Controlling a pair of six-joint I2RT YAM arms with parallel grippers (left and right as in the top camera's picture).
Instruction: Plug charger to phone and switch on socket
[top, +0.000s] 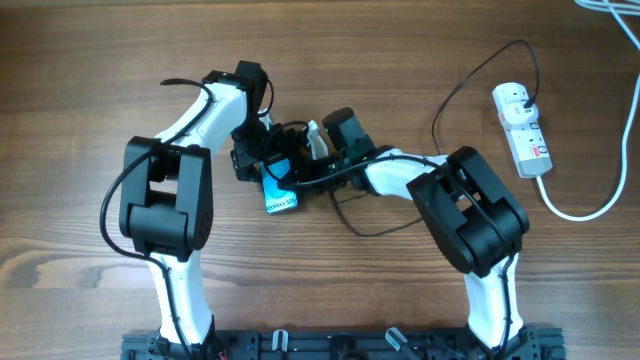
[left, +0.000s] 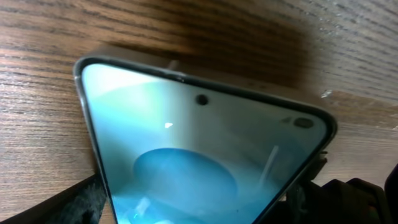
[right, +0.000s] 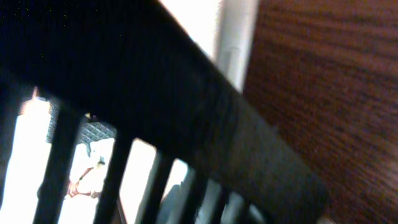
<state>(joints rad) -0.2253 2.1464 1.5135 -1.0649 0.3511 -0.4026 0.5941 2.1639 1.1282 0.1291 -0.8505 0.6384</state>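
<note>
The phone (top: 281, 192), with its cyan-blue screen up, lies on the wooden table between the two arms. In the left wrist view the phone (left: 205, 155) fills the lower middle of the frame. My left gripper (top: 262, 160) stands open around it, with one finger (left: 81, 199) at each long edge and a sliver of wood showing beside the left one. My right gripper (top: 312, 158) is shut right next to the phone's right side. What it holds is hidden, and its own view is dark blur. The charger's black cable (top: 440, 115) runs from the socket (top: 525, 135) to that gripper.
The socket's thick white cord (top: 590, 210) curves off toward the table's right edge. A loop of black cable (top: 375, 228) lies on the wood just in front of the right forearm. Both arm bases stand at the table's near edge.
</note>
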